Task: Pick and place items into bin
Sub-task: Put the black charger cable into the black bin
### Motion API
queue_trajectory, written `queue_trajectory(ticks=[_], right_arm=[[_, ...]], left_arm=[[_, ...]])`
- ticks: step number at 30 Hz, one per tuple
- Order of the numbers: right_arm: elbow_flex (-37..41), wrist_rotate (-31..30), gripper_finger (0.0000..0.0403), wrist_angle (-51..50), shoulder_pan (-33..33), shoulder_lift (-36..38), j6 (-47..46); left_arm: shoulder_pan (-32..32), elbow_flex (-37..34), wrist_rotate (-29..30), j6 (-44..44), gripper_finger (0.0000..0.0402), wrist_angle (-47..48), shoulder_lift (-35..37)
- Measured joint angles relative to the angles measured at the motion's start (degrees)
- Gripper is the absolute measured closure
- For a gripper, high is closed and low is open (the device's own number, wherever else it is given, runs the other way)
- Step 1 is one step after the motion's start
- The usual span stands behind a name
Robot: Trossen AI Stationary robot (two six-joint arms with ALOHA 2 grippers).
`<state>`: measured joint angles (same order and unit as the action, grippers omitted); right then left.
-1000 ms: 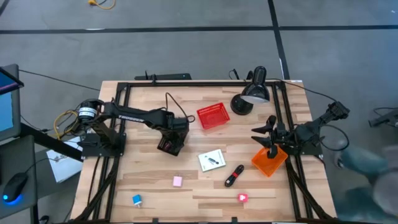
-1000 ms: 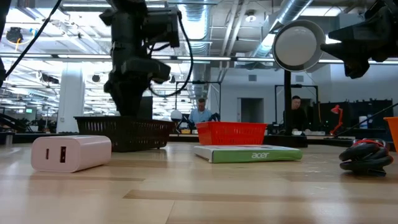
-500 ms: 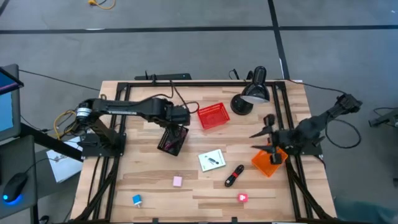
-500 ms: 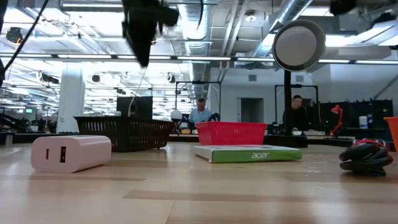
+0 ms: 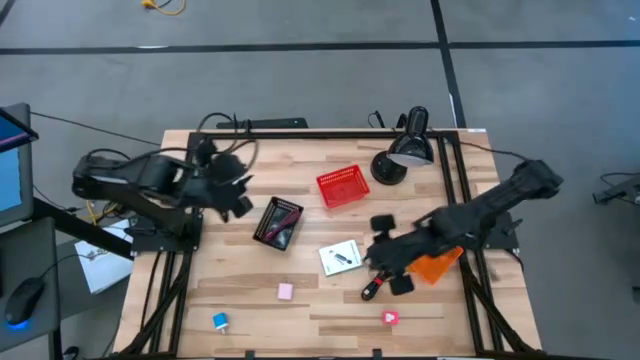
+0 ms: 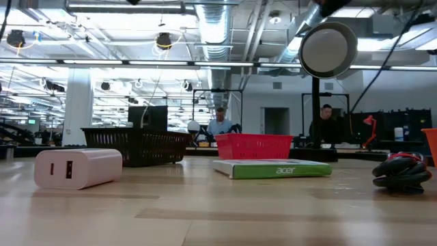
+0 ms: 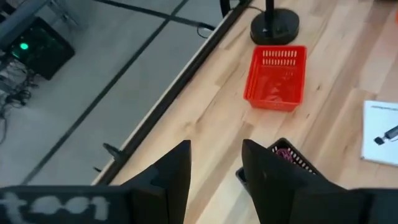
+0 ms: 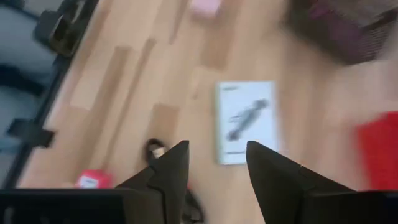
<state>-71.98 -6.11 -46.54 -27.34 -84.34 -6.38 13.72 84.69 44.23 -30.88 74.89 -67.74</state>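
Observation:
In the high view my right gripper (image 5: 380, 258) hovers open between the white card (image 5: 341, 257) and the coiled black-and-red cable (image 5: 376, 284). Its wrist view (image 8: 217, 168) looks down on the card (image 8: 245, 121), cable (image 8: 155, 151) and red-pink piece (image 8: 93, 180). My left gripper (image 5: 238, 195) (image 7: 214, 168) is open, drawn back left of the black basket (image 5: 278, 222), where the maroon cord (image 7: 283, 152) lies. The pink block (image 5: 285, 291), blue cube (image 5: 220, 321) and red-pink piece (image 5: 390, 318) rest flat on the table.
A red basket (image 5: 342, 186) sits mid-table and a black desk lamp (image 5: 405, 155) stands by the far edge. An orange bin (image 5: 438, 266) sits at the right, partly under my right arm. Black frame rails run along the table's left and right sides. People show in the room beyond.
My left gripper rose from over the black basket and drew back toward the table's left edge, leaving the basket with the cord in view. My right arm swung from above the orange bin toward the table's left, coming over the card and cable.

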Motion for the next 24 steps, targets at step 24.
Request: queue_trajectory(ticks=[24], right_arm=[[-1.29,5.72,0.0246,-4.27,-3.44,-27.12,9.39]], left_arm=[[8.75,-17.29,-0.7,-10.52,0.0268,-11.41,8.6]])
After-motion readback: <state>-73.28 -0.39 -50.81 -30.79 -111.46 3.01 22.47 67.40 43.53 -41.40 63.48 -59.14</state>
